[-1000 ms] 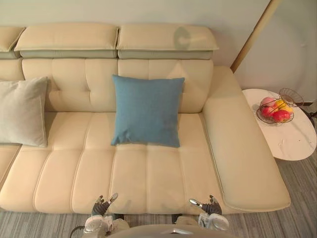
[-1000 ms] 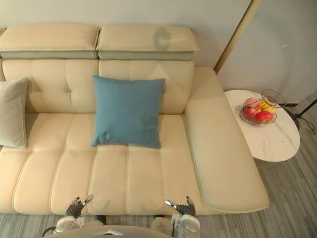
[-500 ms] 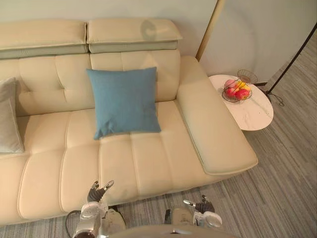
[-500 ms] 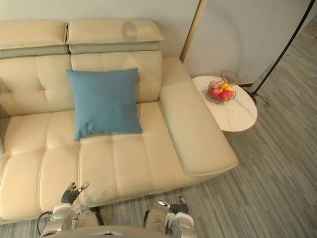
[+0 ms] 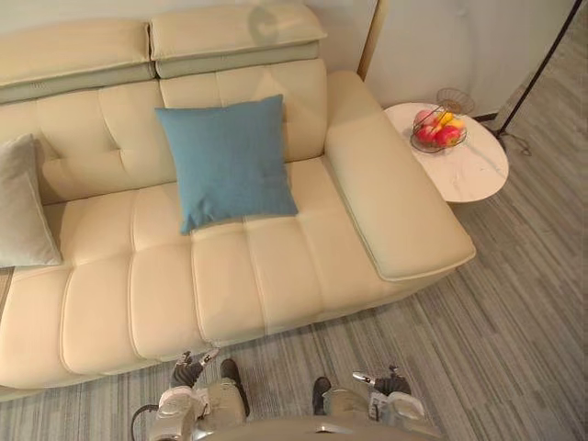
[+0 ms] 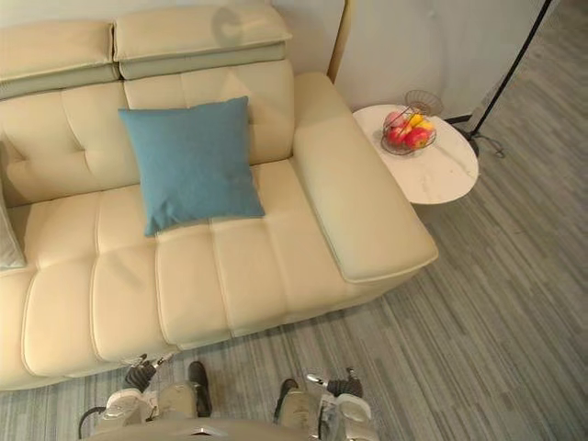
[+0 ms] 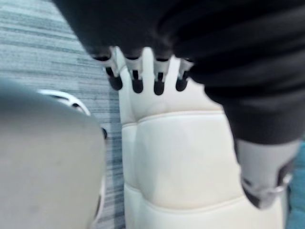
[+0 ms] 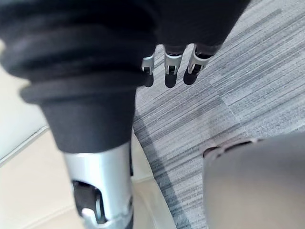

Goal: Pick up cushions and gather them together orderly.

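With left hand (image 5: 187, 371) and right hand (image 5: 390, 381) relaxed, empty and well short of the blue cushion (image 5: 230, 161), could overreach and knock it flat.

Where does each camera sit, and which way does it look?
Left eye view: on the head, looking down at the sofa and blue cushion; left hand and right hand show at the bottom.
Right eye view: beside it, same downward look, same hands.
Left wrist view: on the left wrist, looking along its open fingers at the sofa's front.
Right wrist view: on the right wrist, looking along its open fingers at the carpet.
Both wrist views catch sofa and carpet.
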Tool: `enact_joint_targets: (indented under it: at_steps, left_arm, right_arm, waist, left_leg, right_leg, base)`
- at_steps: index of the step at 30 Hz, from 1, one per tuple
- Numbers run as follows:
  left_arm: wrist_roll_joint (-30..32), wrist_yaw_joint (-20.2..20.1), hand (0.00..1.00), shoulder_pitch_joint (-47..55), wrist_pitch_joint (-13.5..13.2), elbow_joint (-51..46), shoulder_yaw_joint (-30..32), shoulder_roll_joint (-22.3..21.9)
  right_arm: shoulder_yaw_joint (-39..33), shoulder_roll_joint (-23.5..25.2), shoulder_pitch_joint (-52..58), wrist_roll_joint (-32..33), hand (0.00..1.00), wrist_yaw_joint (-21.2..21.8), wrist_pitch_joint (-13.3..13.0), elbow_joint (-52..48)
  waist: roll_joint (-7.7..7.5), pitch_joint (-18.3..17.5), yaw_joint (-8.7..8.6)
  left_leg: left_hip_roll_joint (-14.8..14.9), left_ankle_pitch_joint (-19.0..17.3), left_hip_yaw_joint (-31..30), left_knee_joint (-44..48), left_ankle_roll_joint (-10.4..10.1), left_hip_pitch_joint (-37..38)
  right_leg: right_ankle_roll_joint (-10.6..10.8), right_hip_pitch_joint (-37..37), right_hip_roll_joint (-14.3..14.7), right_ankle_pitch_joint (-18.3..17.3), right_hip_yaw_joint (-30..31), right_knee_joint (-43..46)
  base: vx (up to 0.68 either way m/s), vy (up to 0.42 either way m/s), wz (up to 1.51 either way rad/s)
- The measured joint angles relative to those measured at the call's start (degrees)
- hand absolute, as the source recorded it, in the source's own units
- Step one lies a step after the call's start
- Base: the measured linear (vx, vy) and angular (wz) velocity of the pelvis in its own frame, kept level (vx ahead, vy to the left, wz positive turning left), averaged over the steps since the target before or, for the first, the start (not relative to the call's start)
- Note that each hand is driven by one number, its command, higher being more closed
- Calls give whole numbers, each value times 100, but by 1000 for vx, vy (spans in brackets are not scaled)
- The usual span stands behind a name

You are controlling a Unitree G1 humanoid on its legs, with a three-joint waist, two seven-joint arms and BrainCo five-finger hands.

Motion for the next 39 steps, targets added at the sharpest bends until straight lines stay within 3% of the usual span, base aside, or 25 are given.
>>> enact_joint_targets:
  at_steps: [6, 13, 15, 17, 19, 20, 21, 26, 27, 28, 29, 30, 31, 32, 33, 34, 35, 37, 39]
  left_arm:
    - [-4, 1, 0, -16, 41, 367, -15, 29]
    - [135, -31, 0, -34, 106, 480, -239, 121]
    - [157, -48, 0, -72, 111, 486, -236, 124]
    - [239, -52, 0, -119, 108, 479, -236, 120]
    - [238, -50, 0, -145, 106, 490, -254, 37]
    - [238, -51, 0, -148, 106, 495, -252, 17]
    - [239, -53, 0, -191, 107, 509, -255, -5]
    - [292, -52, 0, -369, 110, 538, -248, 135]
    - [326, -50, 0, -365, 109, 536, -264, 126]
    - [338, -50, 0, -388, 108, 535, -278, 119]
    - [339, -50, 0, -423, 109, 535, -340, 121]
    - [339, -48, 0, -465, 110, 538, -374, 91]
    - [340, -47, 0, -450, 112, 544, -409, 86]
    - [339, -46, 0, -370, 115, 544, -463, 82]
    - [338, -34, 0, -363, 114, 542, -507, 98]
    - [338, -23, 0, -363, 115, 546, -509, 112]
    - [338, -13, 0, -358, 116, 551, -522, 148]
    - [339, -7, 0, -450, 112, 545, -628, 125]
    - [339, -5, 0, -494, 112, 552, -722, 100]
  right_arm:
    - [-183, -25, -8, 13, 0, 22, 20, 195]
    - [-274, -2, 17, 60, 0, 23, 7, 349]
    - [-303, -4, 6, 74, 0, 24, 5, 390]
    - [-297, -31, -4, 88, 0, 25, 4, 415]
    - [-299, -78, -28, 116, 0, 22, -1, 414]
    - [-299, -95, -31, 116, 0, 21, -2, 415]
    - [-297, -101, -39, 118, 0, 23, -1, 398]
    - [-144, 82, -89, 124, 0, 20, 8, 162]
    - [-116, 93, -170, 128, 0, 19, 9, 154]
    - [-120, 98, -197, 155, 0, 20, 7, 135]
    - [-117, 82, -224, 170, 0, 20, 7, 126]
    - [-117, 30, -259, 169, 0, 18, 3, 132]
    - [-119, 4, -279, 172, 0, 18, 0, 130]
    - [-114, -47, -309, 173, 0, 14, -12, 119]
    - [-11, -108, -343, 171, 0, 9, -8, 146]
    - [29, -132, -346, 173, 0, 11, -11, 148]
    - [48, -162, -360, 183, 0, 10, -36, 166]
    - [41, -270, -438, 184, 0, 3, -81, 213]
    - [-18, -296, -454, 276, 0, -9, -91, 192]
  waist:
    - [46, -169, -87]
    - [-27, -291, -135]
    - [-51, -276, -86]
    - [-54, -271, -90]
    - [36, -269, -113]
    - [49, -270, -111]
    - [123, -267, -116]
    - [-144, -55, -117]
    - [-147, -55, -118]
    - [-118, -40, -117]
    - [-82, -21, -106]
    - [1, 44, -101]
    - [37, 66, -110]
    - [104, 107, -125]
    - [112, 107, -155]
    - [98, 109, -164]
    - [105, 138, -218]
    - [215, 127, -292]
    - [381, 146, -306]
  left_leg:
    - [-444, 163, 158, -1214, -8, 630]
    - [-441, 165, 234, -1189, -2, 1007]
    - [-373, -80, 310, -633, 29, 937]
    - [-316, -412, -423, 204, 170, 669]
    - [-306, -902, -1214, 753, 101, 481]
    - [-305, -1005, -1293, 774, 74, 485]
    - [-255, -1303, -1202, 802, 27, 500]
    - [-144, -1627, 182, 1067, 122, 508]
    - [-27, -1617, 729, 1045, 200, 503]
    - [15, -1613, 895, 1045, 206, 498]
    - [90, -1574, 1267, 977, 224, 593]
    - [184, -1558, 1700, 941, 211, 745]
    - [218, -1556, 1850, 943, 208, 809]
    - [255, -1550, 2174, 880, 193, 1019]
    - [217, -1518, 2479, 704, 92, 1275]
    - [185, -1505, 2549, 620, 30, 1365]
    - [135, -1438, 2577, 475, -108, 1503]
    - [133, -1434, 2636, 320, -172, 1542]
    - [452, -1700, 2893, 479, -126, 1575]
  right_leg:
    - [69, 257, -87, 412, 333, -840]
    - [85, 556, 47, 593, 781, -1188]
    - [105, 551, 119, 707, 1131, -1208]
    - [151, 513, 168, 794, 1464, -1195]
    - [259, 312, 291, 900, 1941, -1185]
    - [281, 241, 330, 925, 2068, -1181]
    - [317, 53, 421, 1004, 2377, -1166]
    - [207, -559, 504, 1505, 2768, -1135]
    - [-26, -734, 501, 1788, 2494, -1287]
    - [-122, -834, 498, 1765, 2130, -1190]
    - [-312, -1074, 402, 1534, 951, -739]
    - [-676, -1167, 213, 1136, -340, -324]
    - [-790, -1167, 95, 1015, -750, -177]
    - [-989, -1144, -184, 787, -1646, 105]
    - [-990, -1087, -436, 656, -2285, 338]
    - [-942, -1060, -462, 637, -2384, 379]
    - [-900, -1076, -336, 602, -2280, 390]
    - [-773, -1277, -47, 503, -1902, 401]
    - [-798, -1357, 196, 152, -1856, 644]
  base:
    - [-55, 100, -25]
    - [63, 20, -37]
    - [104, 7, -79]
    - [129, -32, -96]
    - [53, 45, -113]
    - [-19, 136, -140]
    - [-53, 119, -110]
    - [-99, 112, -159]
    - [-108, 62, -159]
    - [-96, 29, -164]
    - [17, 20, -164]
    - [16, 18, -164]
    - [35, -13, -160]
    - [25, -93, -144]
    - [47, -127, -139]
    - [91, -161, -111]
    - [112, -204, -88]
    - [89, -170, -95]
    - [115, -184, -102]
